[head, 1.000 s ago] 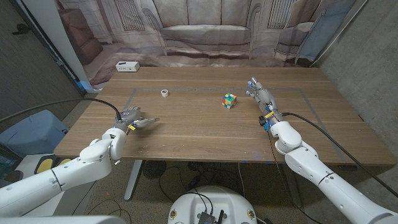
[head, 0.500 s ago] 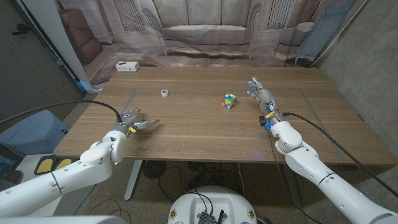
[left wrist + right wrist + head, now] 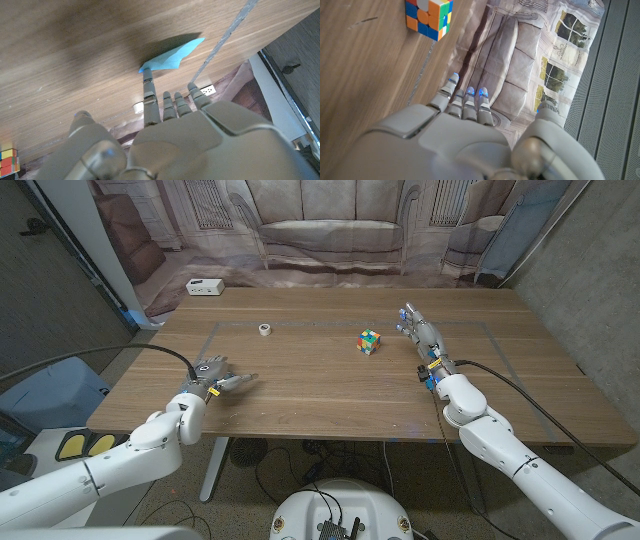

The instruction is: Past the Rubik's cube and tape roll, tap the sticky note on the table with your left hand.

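The left hand (image 3: 213,373) is over the wooden table (image 3: 300,395), nearer the robot than the Rubik's cube (image 3: 371,341) and well off to that cube's left. Its fingers are spread and hold nothing. In the left wrist view the same hand (image 3: 165,135) reaches out with its fingers apart, and one fingertip (image 3: 148,79) touches the near corner of the blue sticky note (image 3: 172,55), which is bent and stands up off the wood. From the head camera the note is hidden under the hand.

The right hand (image 3: 420,332) is just to the right of the Rubik's cube, apart from it, with fingers stretched straight along the table and gripping nothing. The right wrist view shows this hand (image 3: 465,125) with fingers together and extended, and the cube (image 3: 428,18) ahead of them on the wood.

The tape roll (image 3: 264,330) sits to the left of the Rubik's cube and slightly farther back, well apart from it. Farther still, off at the back left corner from the cube, a white power strip (image 3: 204,286) lies on the table. Behind the cube, past the table's far edge, hangs a backdrop printed with a sofa (image 3: 320,225).
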